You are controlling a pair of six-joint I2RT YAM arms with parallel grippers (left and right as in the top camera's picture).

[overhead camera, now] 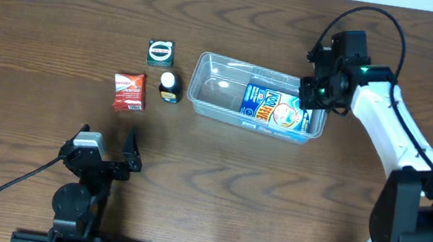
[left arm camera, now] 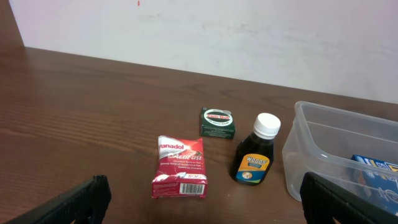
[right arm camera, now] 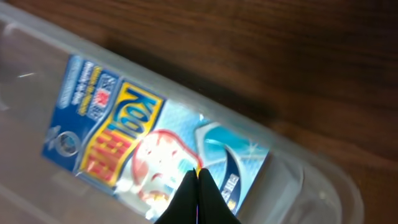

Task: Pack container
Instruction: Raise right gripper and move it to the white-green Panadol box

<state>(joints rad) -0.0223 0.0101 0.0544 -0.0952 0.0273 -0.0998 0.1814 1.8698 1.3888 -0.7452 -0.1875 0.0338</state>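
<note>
Right gripper (overhead camera: 315,92): fingertips pressed together, holding nothing, poised over the clear rectangular plastic container (overhead camera: 210,107) at table centre, blue flat box (overhead camera: 279,109) already inside. Left gripper (overhead camera: 106,152): spread wide, idle. Unpacked: red sachet (overhead camera: 129,92), dark bottle (overhead camera: 169,87), green box (overhead camera: 161,52). Next, likely: fetch one.

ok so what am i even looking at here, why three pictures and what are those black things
Two robot arms at a wooden table. One picture looks down from above; the other two come from cameras on each wrist. The left claw is open and empty, facing a red Panadol box, a green box and a small bottle. The right claw is shut, holding nothing, above the clear container, where a blue Kool Fever pack already lies.
</note>
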